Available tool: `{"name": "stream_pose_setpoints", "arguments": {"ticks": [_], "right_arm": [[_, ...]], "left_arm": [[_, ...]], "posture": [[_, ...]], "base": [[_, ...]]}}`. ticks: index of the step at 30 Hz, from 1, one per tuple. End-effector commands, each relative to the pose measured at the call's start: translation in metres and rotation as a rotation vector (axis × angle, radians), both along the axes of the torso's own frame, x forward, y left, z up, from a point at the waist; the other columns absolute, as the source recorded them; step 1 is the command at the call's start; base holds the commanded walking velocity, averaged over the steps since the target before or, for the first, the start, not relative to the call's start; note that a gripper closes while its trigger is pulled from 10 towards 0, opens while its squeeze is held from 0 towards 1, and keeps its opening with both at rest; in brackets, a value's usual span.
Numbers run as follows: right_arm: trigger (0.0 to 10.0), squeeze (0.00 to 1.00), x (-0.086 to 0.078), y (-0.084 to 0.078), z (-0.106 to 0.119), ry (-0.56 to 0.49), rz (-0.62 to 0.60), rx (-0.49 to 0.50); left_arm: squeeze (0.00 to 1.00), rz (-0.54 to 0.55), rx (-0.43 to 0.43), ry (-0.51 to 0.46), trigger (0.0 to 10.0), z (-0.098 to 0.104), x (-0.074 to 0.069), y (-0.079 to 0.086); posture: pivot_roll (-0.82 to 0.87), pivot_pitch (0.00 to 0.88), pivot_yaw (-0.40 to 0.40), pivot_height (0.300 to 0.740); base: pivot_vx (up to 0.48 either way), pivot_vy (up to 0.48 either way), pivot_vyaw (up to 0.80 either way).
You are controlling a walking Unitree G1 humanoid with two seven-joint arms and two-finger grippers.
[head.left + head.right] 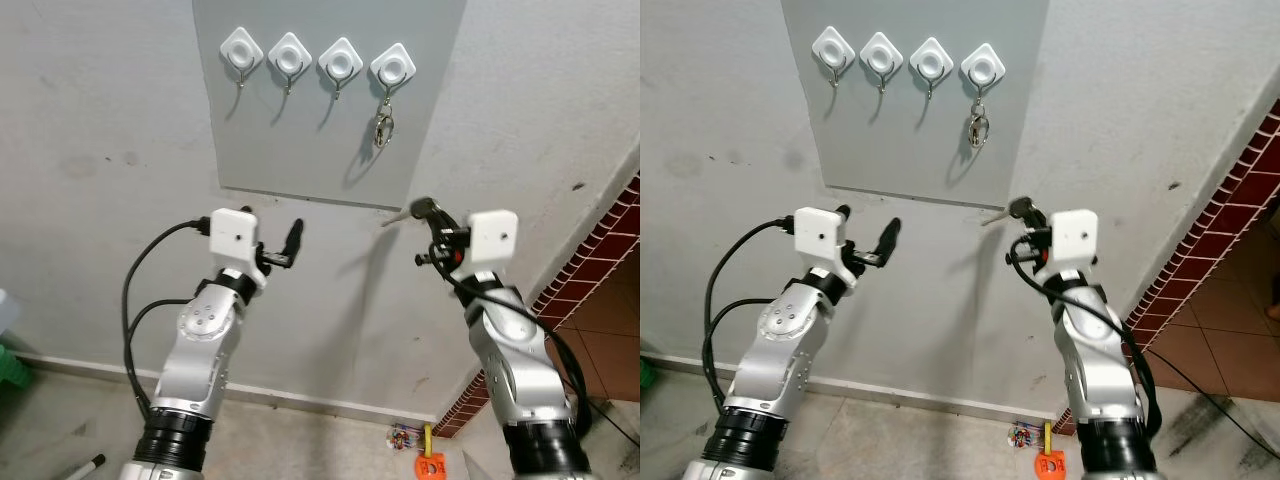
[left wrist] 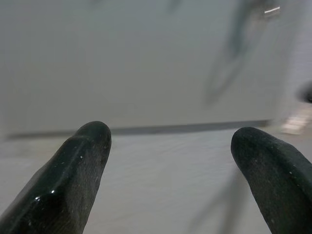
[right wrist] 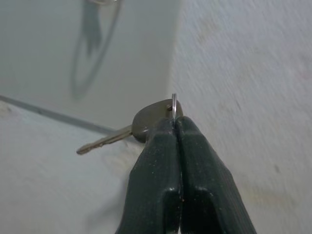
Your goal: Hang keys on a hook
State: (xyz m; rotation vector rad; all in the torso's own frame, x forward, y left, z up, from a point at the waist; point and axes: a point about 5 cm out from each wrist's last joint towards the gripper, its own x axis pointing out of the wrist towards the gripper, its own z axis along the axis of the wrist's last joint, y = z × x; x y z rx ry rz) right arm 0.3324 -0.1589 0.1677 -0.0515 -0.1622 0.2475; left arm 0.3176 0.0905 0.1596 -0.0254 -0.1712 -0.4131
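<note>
Panel [image 1: 320,110], upper centre: four hooks are mounted; the rightmost hook [image 1: 391,68] carries a key ring. Right gripper [image 3: 174,127], below the panel's lower right corner, is clamped on a key [image 3: 141,127]. Left gripper [image 1: 293,240], lower left, is held agape, empty.

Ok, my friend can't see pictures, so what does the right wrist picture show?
The right gripper is pinched shut on a key by its thin metal ring, which sticks up just above the fingertips. The key's blade points sideways toward a pale grey panel on a rough white wall.
</note>
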Motion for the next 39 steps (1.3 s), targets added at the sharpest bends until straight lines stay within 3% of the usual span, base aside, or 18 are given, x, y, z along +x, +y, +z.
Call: {"name": "stream_pose_setpoints", "arguments": {"ticks": [1, 5, 16, 25, 33, 39], "right_arm": [[10.0, 0.0, 0.008, 0.003, 0.014, -0.043, 0.046, -0.005], [10.0, 0.0, 0.018, 0.009, 0.031, -0.087, 0.086, -0.013], [10.0, 0.0, 0.032, 0.034, 0.057, -0.132, 0.259, 0.051], [10.0, 0.0, 0.031, 0.057, 0.084, -0.17, 0.464, 0.206], [10.0, 0.0, 0.03, 0.061, 0.09, -0.185, 0.499, 0.238], [10.0, 0.0, 0.026, 0.065, 0.081, -0.154, 0.533, 0.228]], "left_arm": [[0.0, -0.056, 0.011, -0.021, 10.0, 0.007, -0.004, -0.012], [0.0, -0.077, 0.011, -0.028, 10.0, 0.012, -0.005, -0.018], [0.0, -0.066, 0.006, -0.054, 10.0, 0.025, -0.003, -0.016], [0.0, -0.056, 0.008, -0.07, 10.0, 0.031, -0.004, -0.012], [0.0, -0.058, 0.006, -0.066, 10.0, 0.03, -0.006, -0.013], [0.0, -0.063, 0.008, -0.062, 10.0, 0.03, -0.007, -0.015]], "posture": [[-0.04, 0.066, -0.025, 0.74], [-0.04, 0.075, -0.031, 0.74], [-0.03, 0.085, -0.042, 0.74], [-0.01, 0.088, -0.051, 0.74], [-0.01, 0.079, -0.054, 0.74], [-0.01, 0.073, -0.053, 0.74]], "base": [[0.0, 0.0, 0.0], [0.0, 0.0, 0.0], [0.0, 0.0, 0.0], [0.0, 0.0, 0.0], [0.0, 0.0, 0.0], [0.0, 0.0, 0.0]]}}
